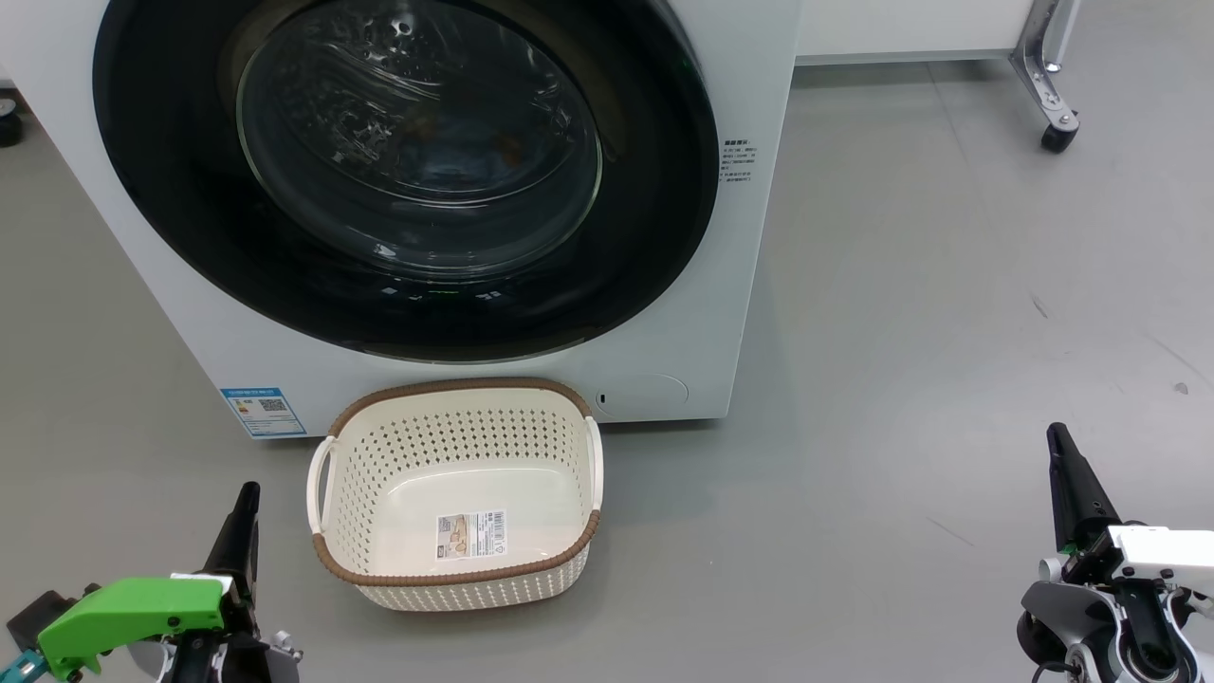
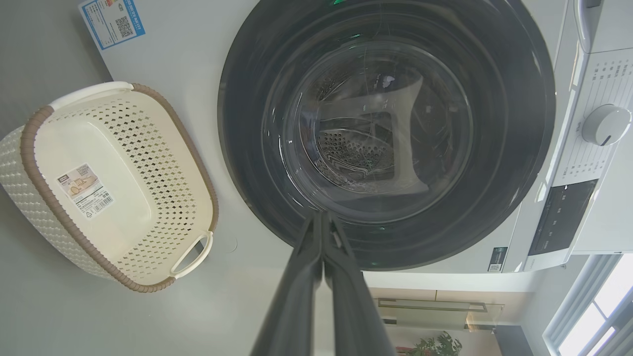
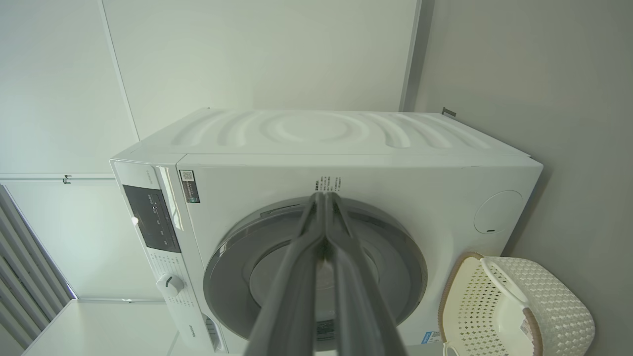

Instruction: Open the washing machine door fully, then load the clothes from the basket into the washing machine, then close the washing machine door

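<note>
The white washing machine (image 1: 749,237) stands in front of me. Its washing machine door (image 1: 180,237), with black rim and glass bowl, lies flush against the front, shut. The cream basket (image 1: 455,581) sits on the floor just below the door, and I see nothing in it but a label sticker. The clothes are hidden; behind the glass I make out faint pale and orange patches that I cannot identify. My left gripper (image 1: 248,493) is shut and empty, left of the basket. My right gripper (image 1: 1056,436) is shut and empty, far to the right. Each wrist view shows its fingers pressed together: left gripper (image 2: 321,216), right gripper (image 3: 324,196).
A blue label sticker (image 1: 263,411) is on the washer's lower left corner. A control knob (image 2: 606,124) and dark panel sit on the washer's top strip. A metal frame on a caster (image 1: 1057,133) stands at the back right. Open grey floor (image 1: 901,427) lies right of the basket.
</note>
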### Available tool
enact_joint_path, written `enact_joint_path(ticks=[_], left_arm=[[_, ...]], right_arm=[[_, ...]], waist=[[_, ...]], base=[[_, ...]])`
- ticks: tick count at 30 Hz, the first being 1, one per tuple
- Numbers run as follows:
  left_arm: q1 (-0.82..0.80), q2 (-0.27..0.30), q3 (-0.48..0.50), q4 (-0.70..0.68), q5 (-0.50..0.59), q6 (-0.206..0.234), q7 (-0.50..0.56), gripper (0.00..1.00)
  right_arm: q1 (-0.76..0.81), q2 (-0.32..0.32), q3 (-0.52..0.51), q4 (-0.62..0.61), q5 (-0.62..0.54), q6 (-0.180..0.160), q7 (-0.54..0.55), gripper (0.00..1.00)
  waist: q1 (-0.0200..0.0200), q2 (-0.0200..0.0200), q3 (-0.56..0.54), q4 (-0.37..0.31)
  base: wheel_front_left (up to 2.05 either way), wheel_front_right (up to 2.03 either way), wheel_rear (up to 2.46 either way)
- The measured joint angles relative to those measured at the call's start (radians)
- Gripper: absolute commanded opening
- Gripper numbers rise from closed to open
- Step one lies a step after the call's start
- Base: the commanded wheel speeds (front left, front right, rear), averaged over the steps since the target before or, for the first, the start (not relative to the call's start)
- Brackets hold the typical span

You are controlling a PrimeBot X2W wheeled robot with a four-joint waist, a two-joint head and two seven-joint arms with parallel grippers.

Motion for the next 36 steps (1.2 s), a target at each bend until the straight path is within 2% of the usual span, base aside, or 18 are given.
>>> enact_joint_path(ticks=[36], left_arm=[[-0.002,0.0,0.003,0.009,0.0,0.0,0.004,0.0]], right_arm=[[0.0,0.0,-0.001,0.0,0.0,0.0,0.0,0.0]], waist=[[0.0,0.0,0.0,0.0]], base=[[0.0,0.0,0.0]])
